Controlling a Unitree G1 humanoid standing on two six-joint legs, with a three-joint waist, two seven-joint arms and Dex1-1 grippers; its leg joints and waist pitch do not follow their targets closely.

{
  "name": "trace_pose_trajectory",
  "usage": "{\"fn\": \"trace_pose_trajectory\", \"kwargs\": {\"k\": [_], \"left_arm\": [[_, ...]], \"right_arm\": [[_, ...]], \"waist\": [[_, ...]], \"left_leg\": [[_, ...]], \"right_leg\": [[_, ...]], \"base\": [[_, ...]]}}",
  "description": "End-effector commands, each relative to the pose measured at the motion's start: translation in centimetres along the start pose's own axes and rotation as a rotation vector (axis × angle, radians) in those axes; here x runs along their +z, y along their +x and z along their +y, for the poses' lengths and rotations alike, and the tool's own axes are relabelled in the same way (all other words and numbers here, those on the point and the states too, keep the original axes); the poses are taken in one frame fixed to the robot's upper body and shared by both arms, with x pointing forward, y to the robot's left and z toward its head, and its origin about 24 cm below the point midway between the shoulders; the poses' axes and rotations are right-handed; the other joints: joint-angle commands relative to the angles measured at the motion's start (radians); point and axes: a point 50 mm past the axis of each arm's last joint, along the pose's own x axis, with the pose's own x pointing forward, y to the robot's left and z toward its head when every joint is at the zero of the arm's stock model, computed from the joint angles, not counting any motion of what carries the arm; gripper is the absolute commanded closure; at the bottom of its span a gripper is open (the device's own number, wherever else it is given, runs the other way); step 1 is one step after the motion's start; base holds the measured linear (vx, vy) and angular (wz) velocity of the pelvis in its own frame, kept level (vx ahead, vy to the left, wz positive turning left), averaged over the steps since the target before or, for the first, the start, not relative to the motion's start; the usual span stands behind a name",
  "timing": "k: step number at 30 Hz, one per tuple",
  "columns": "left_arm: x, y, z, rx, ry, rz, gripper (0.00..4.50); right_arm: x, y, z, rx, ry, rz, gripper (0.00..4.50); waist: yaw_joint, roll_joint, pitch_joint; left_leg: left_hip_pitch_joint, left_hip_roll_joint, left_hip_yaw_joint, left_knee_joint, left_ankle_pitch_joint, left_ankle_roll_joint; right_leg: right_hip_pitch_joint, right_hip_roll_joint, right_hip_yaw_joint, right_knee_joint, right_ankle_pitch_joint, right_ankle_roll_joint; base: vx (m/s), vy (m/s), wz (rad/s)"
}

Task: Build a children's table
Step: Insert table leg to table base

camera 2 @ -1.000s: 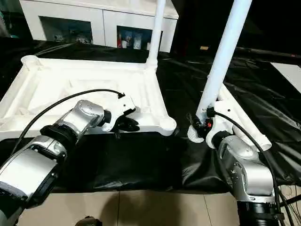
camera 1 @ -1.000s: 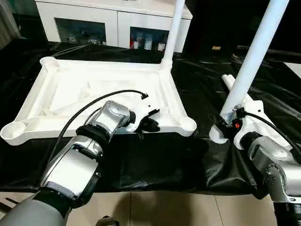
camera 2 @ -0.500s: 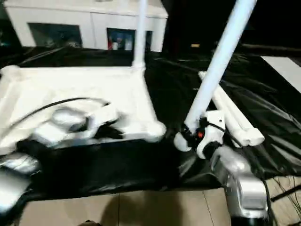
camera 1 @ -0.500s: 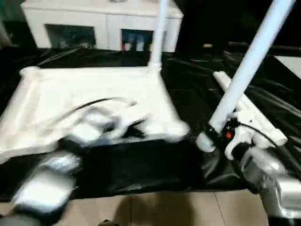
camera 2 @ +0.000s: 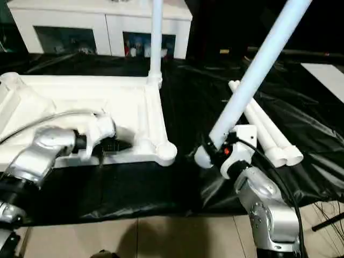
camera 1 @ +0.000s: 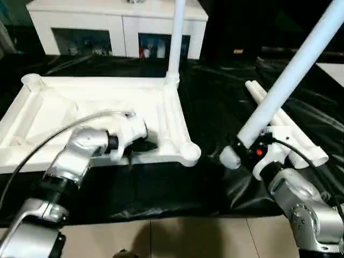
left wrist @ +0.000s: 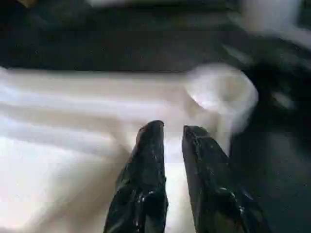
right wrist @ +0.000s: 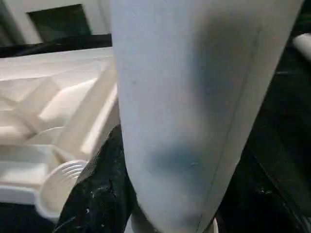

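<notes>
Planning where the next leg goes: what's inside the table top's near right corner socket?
The near right socket of the table top looks open, with no leg in it; its bottom is not visible. The right gripper holds a leg beside it.

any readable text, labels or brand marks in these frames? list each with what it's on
None readable.
Table top, the leg in the right gripper, spare legs: plain white, no print.
Cabinet: items behind its glass doors too small and blurred to read.
Left gripper: no marking.
</notes>
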Motion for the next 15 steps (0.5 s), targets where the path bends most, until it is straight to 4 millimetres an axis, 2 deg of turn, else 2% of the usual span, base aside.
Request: {"fn": "trace_pose_trajectory", "kwargs": {"k": [1, 2, 3, 5, 6, 7, 8, 9, 10, 11, 12, 13, 14, 15], "left_arm": [[0.7, -0.6, 0.5, 0.105, -0.060, -0.090, 3.70], [0.9, -1.2, 0.7, 0.177, -0.113, -0.142, 3.70], [1.1, -2.0, 0.9, 0.324, -0.166, -0.202, 3.70], [1.0, -2.3, 0.9, 0.433, -0.171, -0.215, 3.70], [1.1, -2.4, 0.6, 0.489, -0.199, -0.234, 3.70], [1.2, -2.4, 0.3, 0.519, -0.223, -0.246, 3.70], [1.1, -2.5, -0.2, 0.580, -0.235, -0.250, 3.70], [1.1, -2.5, -0.3, 0.589, -0.236, -0.251, 3.70], [0.7, -2.4, -1.4, 0.697, -0.261, -0.221, 3.70], [0.7, -2.4, -1.4, 0.698, -0.262, -0.221, 3.70], [0.5, -2.2, -1.7, 0.729, -0.276, -0.209, 3.70], [0.5, -2.0, -2.0, 0.743, -0.279, -0.203, 3.70], [0.3, -1.7, -2.3, 0.754, -0.310, -0.197, 3.70], [0.2, -1.3, -2.4, 0.776, -0.326, -0.180, 3.70]], "right_arm": [[1.0, -0.2, -0.3, -0.052, -0.085, -0.038, 2.65], [1.3, -0.2, -0.3, -0.082, -0.153, -0.069, 2.65], [1.6, 0.1, -0.1, -0.107, -0.227, -0.106, 2.65], [1.4, 0.3, 0.0, -0.108, -0.241, -0.104, 2.65], [1.2, 0.6, 0.3, -0.110, -0.222, -0.098, 2.65], [1.0, 0.7, 0.5, -0.113, -0.207, -0.094, 2.65], [0.7, 1.0, 1.3, -0.091, -0.201, -0.093, 2.65], [0.7, 1.0, 1.4, -0.088, -0.200, -0.092, 2.65], [0.4, 1.6, 3.0, -0.028, -0.189, -0.092, 2.65], [0.4, 1.6, 3.0, -0.027, -0.189, -0.092, 2.65], [0.3, 1.9, 3.6, -0.007, -0.180, -0.095, 2.65], [0.3, 2.2, 3.8, -0.007, -0.161, -0.100, 2.65], [0.3, 2.4, 4.1, -0.003, -0.140, -0.108, 2.65], [0.1, 2.8, 4.5, 0.008, -0.094, -0.110, 2.65]], "waist": [[0.000, 0.008, -0.064], [-0.001, 0.007, -0.063], [-0.002, 0.001, -0.065], [-0.004, 0.000, -0.064], [0.000, -0.010, -0.060], [-0.018, 0.011, -0.066], [-0.019, 0.027, -0.075], [-0.046, 0.045, -0.072], [-0.067, 0.043, -0.064], [-0.076, 0.047, -0.062], [-0.077, 0.042, -0.058], [-0.071, 0.030, -0.054], [-0.070, 0.024, -0.054], [-0.037, -0.025, -0.051]], "left_leg": [[0.026, 0.018, -0.007, -0.076, -0.378, -0.064], [0.024, 0.018, -0.007, -0.076, -0.375, -0.065], [0.022, 0.021, -0.006, -0.073, -0.356, -0.070], [0.022, 0.018, -0.004, -0.071, -0.354, -0.056], [-0.032, -0.001, -0.042, -0.090, -0.338, 0.001], [-0.033, 0.002, -0.073, -0.098, -0.364, 0.032], [-0.012, 0.014, -0.092, -0.092, -0.370, 0.036], [0.001, 0.045, -0.158, -0.108, -0.385, 0.073], [0.015, 0.066, -0.219, -0.128, -0.410, 0.140], [0.027, 0.076, -0.257, -0.134, -0.399, 0.175], [0.033, 0.058, -0.291, -0.139, -0.377, 0.223], [0.014, 0.026, -0.302, -0.147, -0.397, 0.220], [-0.001, -0.001, -0.304, -0.146, -0.401, 0.204], [-0.058, -0.102, -0.200, -0.002, -0.358, 0.105]], "right_leg": [[0.023, -0.038, 0.027, -0.075, -0.289, -0.160], [0.024, -0.038, 0.027, -0.075, -0.290, -0.160], [0.026, -0.042, 0.027, -0.070, -0.274, -0.166], [0.026, -0.038, 0.027, -0.077, -0.286, -0.150], [0.066, -0.048, -0.019, -0.063, -0.269, -0.140], [0.069, -0.034, -0.050, -0.066, -0.254, -0.129], [0.062, -0.027, -0.060, -0.061, -0.199, -0.156], [0.059, 0.005, -0.082, -0.028, -0.094, -0.230], [0.046, 0.030, -0.093, 0.016, -0.119, -0.293], [0.035, 0.033, -0.093, 0.042, -0.148, -0.322], [0.025, 0.041, -0.078, 0.058, -0.207, -0.354], [0.031, 0.032, -0.063, 0.057, -0.204, -0.409], [0.044, 0.026, -0.057, 0.043, -0.207, -0.435], [0.073, -0.075, -0.022, -0.098, -0.322, -0.510]], "base": [[0.000, 0.000, 0.00], [0.000, 0.000, 0.00], [0.000, 0.000, 0.00], [0.000, 0.000, 0.00], [0.000, 0.000, 0.00], [0.000, 0.000, 0.00], [0.019, -0.036, 0.38], [0.036, -0.063, 0.54], [0.036, -0.063, 0.54], [0.026, -0.105, 0.47], [0.023, -0.155, 0.58], [0.023, -0.155, 0.58], [0.006, -0.203, 0.68], [-0.019, -0.226, 0.59]]}}
